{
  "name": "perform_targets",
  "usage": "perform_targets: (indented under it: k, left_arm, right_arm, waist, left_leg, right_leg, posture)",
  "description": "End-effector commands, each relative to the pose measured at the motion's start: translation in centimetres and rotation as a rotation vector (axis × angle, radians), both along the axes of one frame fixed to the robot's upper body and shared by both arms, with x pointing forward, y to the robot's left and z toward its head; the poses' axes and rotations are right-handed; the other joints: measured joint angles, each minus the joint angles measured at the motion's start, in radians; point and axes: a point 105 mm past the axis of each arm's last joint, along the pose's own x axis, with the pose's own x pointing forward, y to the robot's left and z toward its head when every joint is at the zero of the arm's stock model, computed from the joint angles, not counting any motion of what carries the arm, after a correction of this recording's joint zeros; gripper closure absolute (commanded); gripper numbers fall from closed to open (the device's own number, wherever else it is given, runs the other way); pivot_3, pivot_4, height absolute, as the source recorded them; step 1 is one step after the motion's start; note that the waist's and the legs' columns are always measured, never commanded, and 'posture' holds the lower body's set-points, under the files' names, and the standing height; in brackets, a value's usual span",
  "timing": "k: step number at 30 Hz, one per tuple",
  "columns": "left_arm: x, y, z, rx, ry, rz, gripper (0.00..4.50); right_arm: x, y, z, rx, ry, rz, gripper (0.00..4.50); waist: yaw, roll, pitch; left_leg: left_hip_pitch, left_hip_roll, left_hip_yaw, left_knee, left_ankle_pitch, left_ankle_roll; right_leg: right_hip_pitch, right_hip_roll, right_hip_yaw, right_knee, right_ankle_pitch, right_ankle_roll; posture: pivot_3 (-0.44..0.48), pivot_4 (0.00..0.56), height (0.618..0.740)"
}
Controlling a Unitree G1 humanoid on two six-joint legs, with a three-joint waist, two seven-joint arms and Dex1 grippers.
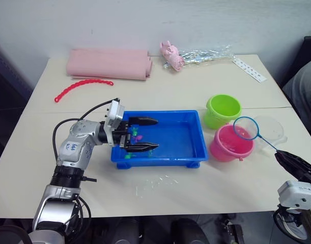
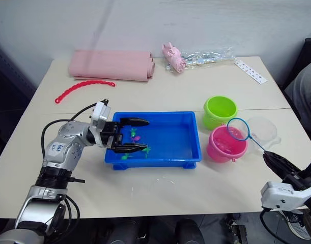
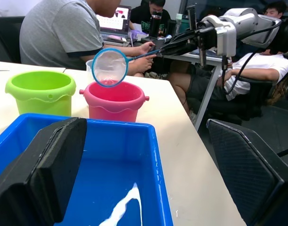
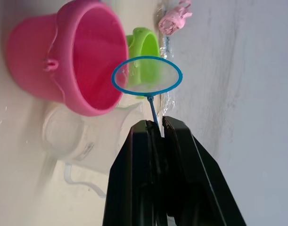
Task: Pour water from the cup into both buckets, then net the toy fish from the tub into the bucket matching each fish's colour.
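Note:
The blue tub [image 1: 193, 152] sits mid-table with tiny pink and green toy fish [image 1: 136, 135] at its left end. My left gripper [image 1: 156, 133] hangs open over that end, one finger on each side of the fish. The pink bucket [image 1: 227, 145] and the green bucket [image 1: 222, 109] stand just right of the tub. My right gripper [image 4: 155, 123] is shut on the thin handle of the net [image 1: 246, 127]. Its blue ring hovers over the pink bucket's right rim. The clear cup [image 1: 272, 129] stands upright behind the net, right of the pink bucket.
A rolled pink cloth [image 1: 109, 63], a red chain [image 1: 81, 87], a pink pig toy [image 1: 171, 55], a crinkly wrapper [image 1: 206, 55] and a white strip [image 1: 249, 69] lie along the back. Water drops [image 1: 155, 182] dot the table before the tub. People [image 3: 59, 35] sit beyond the right edge.

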Motion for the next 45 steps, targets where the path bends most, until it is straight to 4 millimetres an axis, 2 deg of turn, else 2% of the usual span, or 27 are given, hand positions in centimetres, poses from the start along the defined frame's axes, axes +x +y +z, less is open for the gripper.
perform_targets:
  k: [1,4,7,10,13,15,18,24,26,31,36,45]
  left_arm:
    - [-0.6,1.6,0.2,0.022,-0.020,0.016,0.03]
    - [-0.6,3.5,0.1,0.042,-0.010,0.066,0.03]
    - [-0.4,5.1,0.3,0.042,-0.017,0.133,0.03]
    - [-0.1,6.1,0.7,0.002,-0.017,0.203,0.03]
    - [-0.2,7.7,0.6,-0.004,-0.030,0.298,0.03]
    - [-0.3,9.0,0.3,-0.002,-0.032,0.362,0.03]
    - [-1.0,11.8,-0.1,-0.006,-0.047,0.491,0.03]
    - [-2.7,14.4,-0.6,0.031,-0.067,0.598,0.03]
    - [-2.9,14.4,-0.5,0.032,-0.065,0.606,0.03]
    - [-4.1,14.3,-1.0,0.078,-0.027,0.600,0.03]
    - [-4.3,13.9,-0.7,0.086,-0.020,0.615,0.03]
    - [-4.2,13.7,-0.8,0.093,-0.004,0.623,0.03]
  right_arm:
    - [-0.5,1.4,2.8,0.199,-0.012,0.074,4.50]
    - [-0.5,3.2,3.4,0.475,0.128,0.155,4.50]
    - [0.5,4.4,4.8,0.740,0.204,0.221,4.50]
    - [1.8,6.1,5.5,0.844,0.288,0.299,4.50]
    - [2.7,9.5,4.6,0.929,0.523,0.406,4.50]
    - [3.2,11.4,3.6,0.932,0.654,0.449,4.50]
    - [5.5,13.5,2.6,0.909,0.750,0.448,4.50]
    - [9.5,15.7,1.0,0.767,0.791,0.392,4.50]
    - [10.3,15.9,0.9,0.761,0.795,0.383,4.50]
    - [12.8,16.4,-1.2,0.657,0.815,0.335,4.50]
    - [14.4,17.1,-1.6,0.594,0.809,0.363,4.50]
    - [14.9,19.3,-3.0,0.618,0.888,0.419,4.50]
  waist:
    - [-0.004,0.001,0.000]
    - [-0.008,0.001,0.000]
    - [-0.003,0.000,0.000]
    - [-0.003,0.000,0.000]
    - [-0.003,0.000,0.000]
    - [-0.003,0.000,0.000]
    - [-0.012,0.000,0.001]
    - [-0.005,0.000,0.001]
    - [0.001,0.000,0.001]
    - [-0.008,0.000,0.001]
    - [-0.013,0.000,0.001]
    - [-0.025,0.000,0.001]
  left_leg:
    - [0.000,0.000,0.000,0.000,0.000,0.000]
    - [0.001,0.001,0.000,0.000,0.000,0.000]
    - [0.001,0.002,-0.001,0.000,0.000,0.000]
    - [0.000,0.001,-0.002,0.005,-0.001,0.002]
    - [0.000,0.001,-0.002,0.005,-0.002,0.003]
    - [0.000,0.001,-0.003,0.005,-0.002,0.003]
    - [-0.001,0.002,-0.003,0.005,-0.003,0.002]
    - [-0.002,0.001,-0.003,0.006,-0.003,0.003]
    - [-0.002,0.001,-0.004,0.006,-0.003,0.003]
    - [-0.002,0.001,-0.003,0.006,-0.004,0.003]
    - [-0.002,0.001,-0.003,0.005,-0.004,0.003]
    - [-0.002,0.001,-0.003,0.005,-0.004,0.003]
  right_leg:
    - [0.000,0.000,0.000,0.000,0.000,0.000]
    - [0.000,0.001,0.000,0.001,0.000,0.000]
    - [0.001,0.001,0.000,0.001,0.000,0.000]
    - [0.002,0.000,0.000,0.001,0.000,0.000]
    - [0.002,-0.001,-0.001,0.001,0.000,0.000]
    - [0.002,-0.001,-0.001,0.001,0.000,0.000]
    - [0.001,-0.001,-0.002,0.000,0.000,0.000]
    - [0.001,-0.002,-0.003,0.000,0.000,0.000]
    - [0.001,-0.003,-0.003,0.000,0.000,0.000]
    - [0.001,-0.003,-0.003,-0.001,0.000,0.000]
    - [0.000,-0.002,-0.003,0.000,0.000,0.000]
    - [0.000,-0.002,-0.003,0.001,0.000,0.000]
  posture:
    - [0.000,0.150,0.740]
    - [0.000,0.150,0.740]
    - [0.000,0.150,0.740]
    - [0.000,0.150,0.740]
    - [0.000,0.150,0.740]
    - [0.000,0.150,0.740]
    - [0.000,0.150,0.740]
    - [0.000,0.150,0.740]
    - [0.000,0.150,0.740]
    - [0.000,0.150,0.740]
    - [0.000,0.150,0.740]
    - [0.000,0.150,0.740]
